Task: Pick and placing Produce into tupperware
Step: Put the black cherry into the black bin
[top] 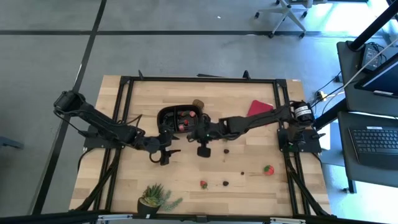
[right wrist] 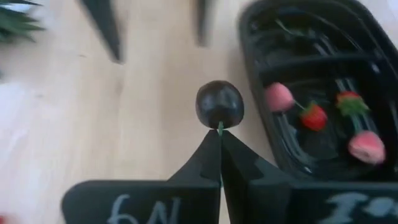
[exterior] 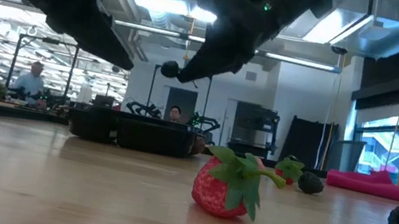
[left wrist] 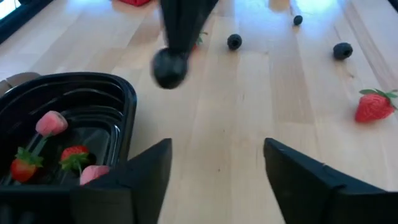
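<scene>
The right gripper (right wrist: 220,134) is clenched on the thin green stem of a dark cherry (right wrist: 219,104), holding it above the table (top: 249,177) just in front of the tupperware (top: 168,115). The left gripper (left wrist: 214,165) hangs released at the tray's near edge, its fingers (left wrist: 146,171) spread with nothing between them. Inside the tray lie strawberries (left wrist: 73,155) and pink pieces (left wrist: 51,122). More berries (top: 225,183) and a strawberry (top: 268,168) lie scattered on the wood to the right; a potted plant (top: 154,198) stands at the near edge.
</scene>
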`<action>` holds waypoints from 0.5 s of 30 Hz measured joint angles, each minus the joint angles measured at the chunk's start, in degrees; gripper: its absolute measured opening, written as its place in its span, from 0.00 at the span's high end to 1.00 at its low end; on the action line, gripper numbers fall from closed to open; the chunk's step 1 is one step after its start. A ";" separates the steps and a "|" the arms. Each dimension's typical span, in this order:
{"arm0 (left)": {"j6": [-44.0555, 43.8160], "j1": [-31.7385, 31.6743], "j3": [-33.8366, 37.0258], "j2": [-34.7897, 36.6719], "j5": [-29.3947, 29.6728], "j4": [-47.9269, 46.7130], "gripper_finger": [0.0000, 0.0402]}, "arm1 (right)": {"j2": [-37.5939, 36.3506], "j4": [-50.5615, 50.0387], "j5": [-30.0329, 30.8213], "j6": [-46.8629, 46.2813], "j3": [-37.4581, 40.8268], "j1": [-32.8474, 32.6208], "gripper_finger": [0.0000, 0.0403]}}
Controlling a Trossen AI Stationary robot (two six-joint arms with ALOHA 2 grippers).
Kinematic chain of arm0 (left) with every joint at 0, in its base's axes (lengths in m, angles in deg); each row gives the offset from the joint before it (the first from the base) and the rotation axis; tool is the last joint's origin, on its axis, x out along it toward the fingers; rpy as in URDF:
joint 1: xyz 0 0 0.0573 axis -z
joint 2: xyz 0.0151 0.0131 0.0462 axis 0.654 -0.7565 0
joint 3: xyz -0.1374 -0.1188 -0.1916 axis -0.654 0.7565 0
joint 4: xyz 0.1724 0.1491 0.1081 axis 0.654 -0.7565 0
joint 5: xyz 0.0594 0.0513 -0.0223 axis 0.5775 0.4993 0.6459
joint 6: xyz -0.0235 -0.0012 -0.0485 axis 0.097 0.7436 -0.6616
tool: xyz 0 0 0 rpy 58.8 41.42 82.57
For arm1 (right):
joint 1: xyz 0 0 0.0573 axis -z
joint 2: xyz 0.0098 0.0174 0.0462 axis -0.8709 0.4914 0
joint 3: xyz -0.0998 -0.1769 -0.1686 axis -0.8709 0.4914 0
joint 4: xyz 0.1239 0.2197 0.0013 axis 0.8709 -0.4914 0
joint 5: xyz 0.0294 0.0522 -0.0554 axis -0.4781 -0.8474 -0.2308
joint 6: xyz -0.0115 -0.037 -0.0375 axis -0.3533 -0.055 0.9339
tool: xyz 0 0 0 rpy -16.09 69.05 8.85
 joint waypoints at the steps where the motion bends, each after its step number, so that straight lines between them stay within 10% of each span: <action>1: 0.00 -0.14 0.00 0.00 0.01 0.01 0.36 | 0.00 0.60 -0.03 0.53 0.00 -0.41 1.00; 15: -0.01 -0.36 0.00 0.00 0.03 6.81 0.27 | 0.25 7.84 -0.43 2.36 0.00 -1.52 1.00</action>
